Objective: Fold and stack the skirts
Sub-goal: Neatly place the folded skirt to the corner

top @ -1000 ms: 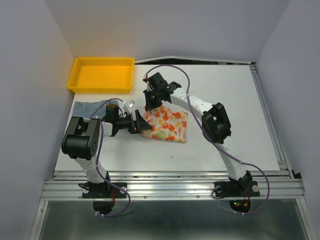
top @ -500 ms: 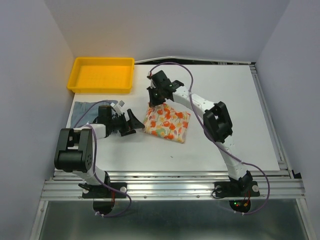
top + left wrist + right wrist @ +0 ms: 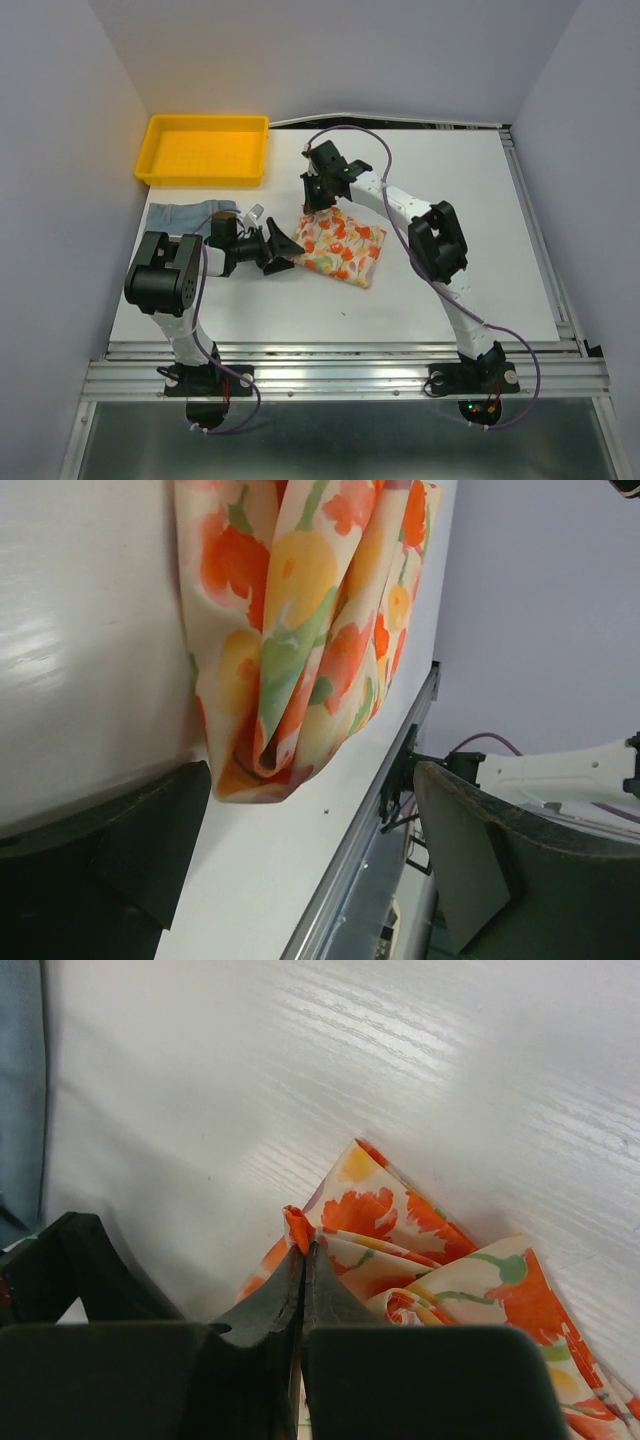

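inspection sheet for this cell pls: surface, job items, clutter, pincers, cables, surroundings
Surface: white table, carrying both skirts and a tray.
Job's things: floral skirt folded, mid-table; light blue-grey skirt at the left edge, partly behind the left arm, apart from the floral one, not stacked.
Clutter: yellow plastic tray at the far left corner, empty.
Grippers: left pincer open at the floral skirt's edge, holding nothing; right pincer shut on the floral skirt's far corner.
Cables: purple cable loops off the right arm, another along the left arm; neither on the cloth.
Surroundings: grey walls on three sides; metal rail at the near edge.
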